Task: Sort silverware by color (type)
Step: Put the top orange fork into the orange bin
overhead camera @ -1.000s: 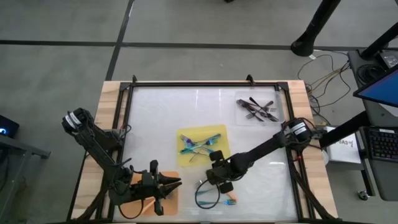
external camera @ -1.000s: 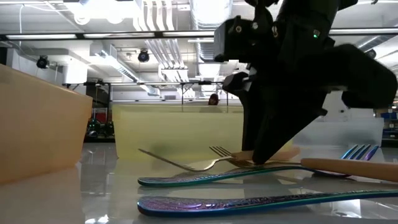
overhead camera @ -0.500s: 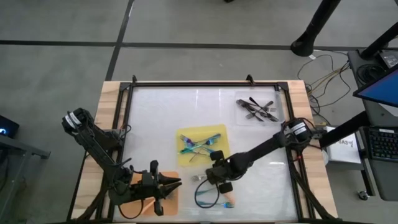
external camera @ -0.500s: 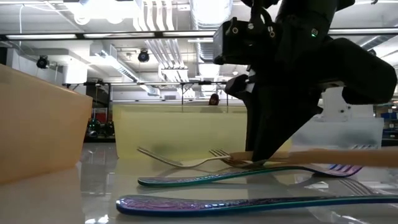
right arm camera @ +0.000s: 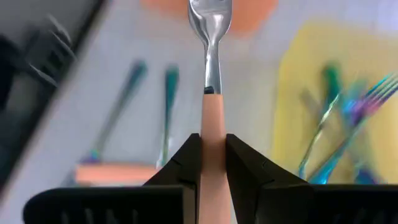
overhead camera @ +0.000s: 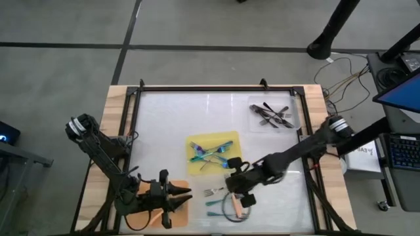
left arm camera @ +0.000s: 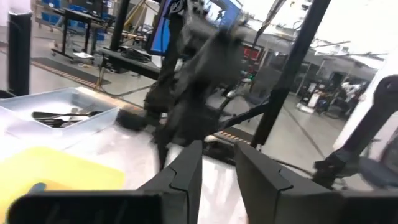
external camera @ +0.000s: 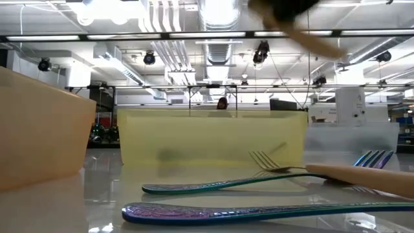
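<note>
My right gripper (right arm camera: 212, 140) hangs over the table's near middle (overhead camera: 231, 187), shut on an orange-handled fork (right arm camera: 211, 74) whose silver head (right arm camera: 209, 18) points away from the wrist. Under it on the table lie two blue-teal forks (external camera: 226, 184) (external camera: 259, 210) and another orange-handled fork (external camera: 362, 176). More teal forks lie in the yellow tray (overhead camera: 226, 139). Dark forks (overhead camera: 272, 115) sit in the clear tray at the far right. My left gripper (left arm camera: 219, 152) waits open and level over the orange tray (overhead camera: 146, 192) at the near left, with nothing between its fingers. My right gripper pinches the fork's orange handle (right arm camera: 212, 124) between its two fingers, which lie along the handle. The fingers slant down from the table's right side. The fork is lifted clear of the table, its silver head sticking out past the fingertips.
A black frame (overhead camera: 216, 87) edges the white table top. The yellow tray lies just beyond the loose forks, and the clear tray (overhead camera: 296, 121) stands at the far right. Bare table lies at the far left and between the yellow tray and the clear tray.
My right gripper has gone up from the table with the orange-handled fork and drifted a little toward the near edge. The fork lay among the teal forks and now hangs clear. The loose forks under it have shifted a little.
</note>
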Motion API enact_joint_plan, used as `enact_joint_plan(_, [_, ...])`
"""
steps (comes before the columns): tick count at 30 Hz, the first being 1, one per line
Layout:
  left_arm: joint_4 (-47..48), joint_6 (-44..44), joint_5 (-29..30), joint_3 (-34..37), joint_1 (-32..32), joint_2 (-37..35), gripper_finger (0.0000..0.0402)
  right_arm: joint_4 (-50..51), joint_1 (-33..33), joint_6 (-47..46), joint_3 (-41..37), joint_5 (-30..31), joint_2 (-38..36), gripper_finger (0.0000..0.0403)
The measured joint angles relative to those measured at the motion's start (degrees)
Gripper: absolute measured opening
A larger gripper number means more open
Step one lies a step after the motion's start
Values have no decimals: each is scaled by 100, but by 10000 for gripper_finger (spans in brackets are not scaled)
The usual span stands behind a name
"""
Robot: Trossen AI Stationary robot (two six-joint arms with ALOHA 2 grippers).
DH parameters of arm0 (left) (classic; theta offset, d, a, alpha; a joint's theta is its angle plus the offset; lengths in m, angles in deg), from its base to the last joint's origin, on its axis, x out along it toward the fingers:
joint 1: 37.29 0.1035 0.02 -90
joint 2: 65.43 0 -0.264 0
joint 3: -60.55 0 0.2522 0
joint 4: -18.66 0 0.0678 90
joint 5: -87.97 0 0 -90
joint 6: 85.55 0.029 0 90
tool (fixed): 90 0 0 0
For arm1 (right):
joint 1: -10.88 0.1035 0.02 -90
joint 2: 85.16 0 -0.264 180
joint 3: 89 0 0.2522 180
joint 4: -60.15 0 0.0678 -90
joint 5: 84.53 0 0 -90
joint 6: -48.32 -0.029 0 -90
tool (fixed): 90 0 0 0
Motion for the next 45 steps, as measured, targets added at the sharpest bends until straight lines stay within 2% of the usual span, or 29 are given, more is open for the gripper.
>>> enact_joint_plan(5, [9, 151, 218, -14, 136, 216, 103, -448, 138, 384, 14, 813, -495, 38])
enact_joint_plan(11, [-8, 495, 1626, -258, 152, 569, 120, -697, 330, 797, 12, 2815, -599, 38])
enact_joint_plan(16, [-5, 869, 2631, -579, 246, 904, 122, -1196, 319, 1076, 12, 3800, -368, 38])
enact_joint_plan(18, [11, 968, 2687, -690, 317, 1035, 122, -1643, 317, 1381, 12, 4124, -234, 38])
enact_joint_plan(23, [16, 1350, 2715, -1054, 534, 1281, 122, -2789, 314, 2398, 14, 4474, 162, 38])
enact_joint_plan(27, [17, 1837, 2736, -1378, 559, 1339, 122, -3298, 319, 2751, 15, 4724, 301, 38])
enact_joint_plan(35, [37, 2439, 2730, -1641, 567, 1343, 122, -3306, 336, 2706, 17, 4779, 297, 38])
enact_joint_plan(45, [40, 2467, 2689, -1650, 625, 1322, 112, -3305, 449, 2701, 17, 4824, 297, 38])
